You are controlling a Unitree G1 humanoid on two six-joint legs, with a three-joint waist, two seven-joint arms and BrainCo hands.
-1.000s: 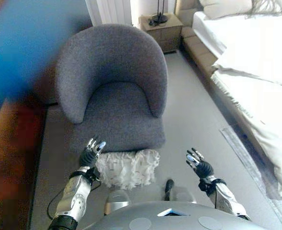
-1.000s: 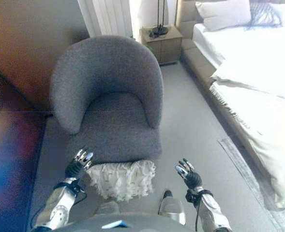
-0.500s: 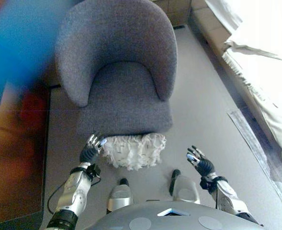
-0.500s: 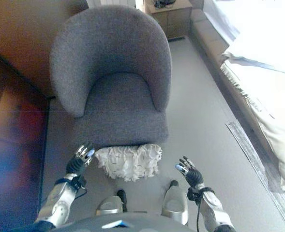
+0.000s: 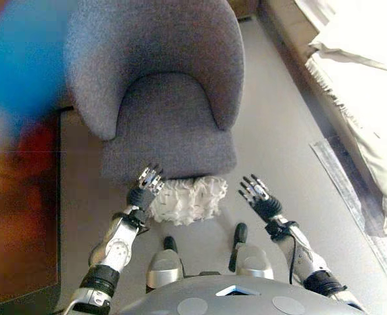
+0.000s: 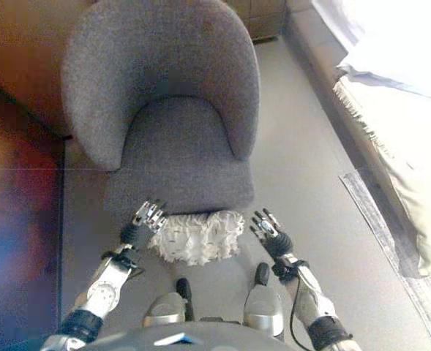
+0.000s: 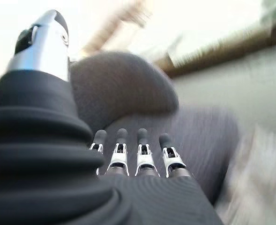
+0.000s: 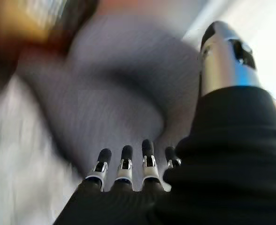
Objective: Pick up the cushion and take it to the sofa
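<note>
A white ruffled cushion lies on the floor against the front of a grey armchair. My left hand is open right beside the cushion's left edge. My right hand is open a little to the right of the cushion, apart from it. The cushion also shows in the right eye view, with the left hand and the right hand on either side. Both wrist views show straight fingers with the armchair beyond them.
A bed with white bedding runs along the right side. A grey rug's edge lies on the floor beside it. A dark brown piece of furniture stands at the left.
Both hands have moved inward toward the cushion, the left now at its edge. The camera has tilted further down, so the armchair and cushion sit higher in the picture.
</note>
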